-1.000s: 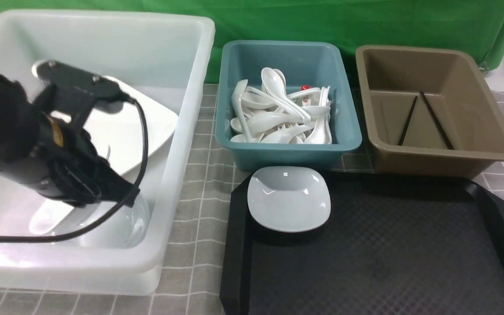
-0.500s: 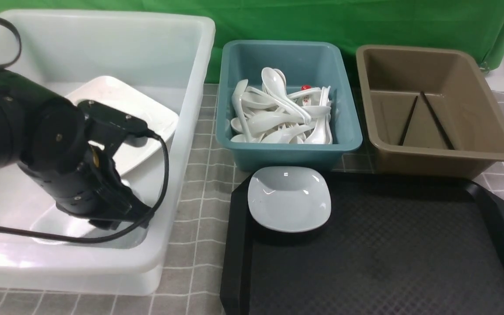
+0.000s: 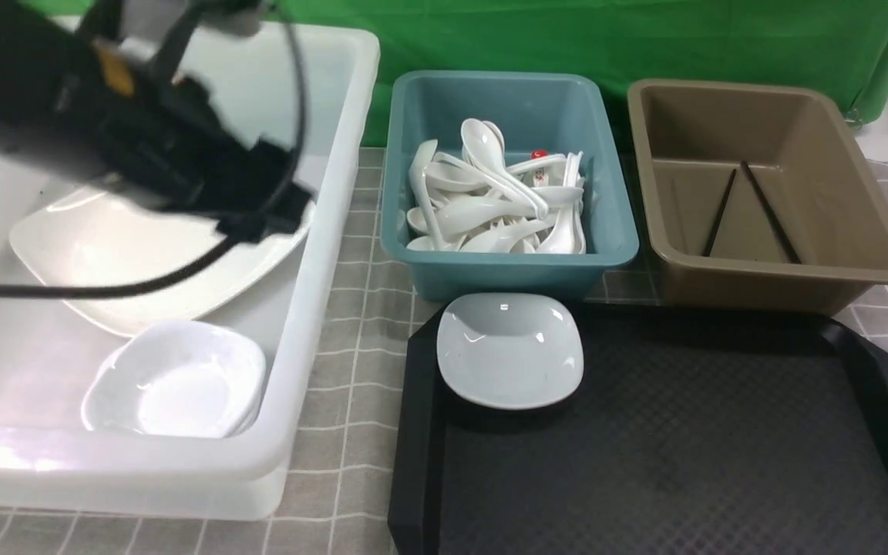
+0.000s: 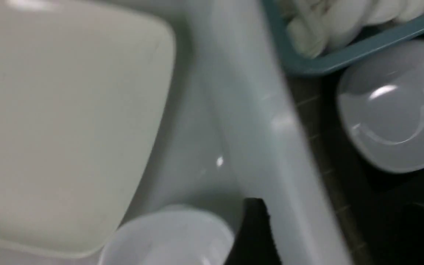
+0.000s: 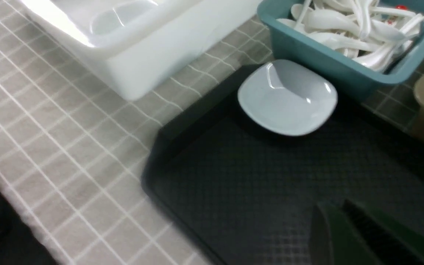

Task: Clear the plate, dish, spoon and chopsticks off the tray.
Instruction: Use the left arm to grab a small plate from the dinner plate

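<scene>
The black tray (image 3: 644, 432) carries one small white dish (image 3: 509, 351) at its far left corner. The large white plate (image 3: 136, 254) lies in the white tub (image 3: 321, 308), with a second small dish (image 3: 174, 381) free in front of it. White spoons (image 3: 490, 200) are piled in the teal tub, and black chopsticks (image 3: 769, 214) lie in the brown tub. My left gripper (image 3: 267, 216) hangs blurred over the plate, open and empty; one of its fingers (image 4: 256, 228) shows in the left wrist view. My right gripper (image 5: 331, 206) hovers shut over the tray floor (image 5: 252, 176), holding nothing.
The teal tub (image 3: 509, 266) and the brown tub (image 3: 768, 281) stand side by side just behind the tray. The white tub's tall wall stands left of the tray. A grey checked cloth (image 3: 351, 432) covers the table, and a green backdrop closes the back.
My left gripper opened and rose out of the white tub's near corner, up and back over the plate. The small dish it covered now lies free in the tub.
</scene>
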Controlling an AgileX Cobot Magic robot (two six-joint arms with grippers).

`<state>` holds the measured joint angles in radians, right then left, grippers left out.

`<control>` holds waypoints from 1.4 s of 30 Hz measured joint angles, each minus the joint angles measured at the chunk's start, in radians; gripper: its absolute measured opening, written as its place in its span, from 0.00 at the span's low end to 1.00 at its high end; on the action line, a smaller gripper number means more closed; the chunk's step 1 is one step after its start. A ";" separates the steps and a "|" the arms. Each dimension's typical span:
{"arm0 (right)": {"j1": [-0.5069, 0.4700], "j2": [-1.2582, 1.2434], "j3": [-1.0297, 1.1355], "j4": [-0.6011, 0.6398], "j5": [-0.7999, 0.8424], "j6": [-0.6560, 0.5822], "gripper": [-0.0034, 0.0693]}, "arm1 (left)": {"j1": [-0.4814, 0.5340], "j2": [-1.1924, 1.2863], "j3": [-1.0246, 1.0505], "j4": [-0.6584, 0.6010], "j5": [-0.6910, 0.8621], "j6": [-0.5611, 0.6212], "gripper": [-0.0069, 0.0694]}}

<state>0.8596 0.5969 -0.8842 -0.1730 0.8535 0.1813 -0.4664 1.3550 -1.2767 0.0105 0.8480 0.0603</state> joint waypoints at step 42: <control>0.000 -0.001 -0.006 -0.164 0.313 0.095 0.17 | -0.358 0.838 -0.482 0.067 0.071 -0.106 0.34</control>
<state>0.8596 0.5960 -0.8904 -0.3373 1.1661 0.2760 -0.8244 2.1933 -1.7591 0.0775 0.9195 -0.0460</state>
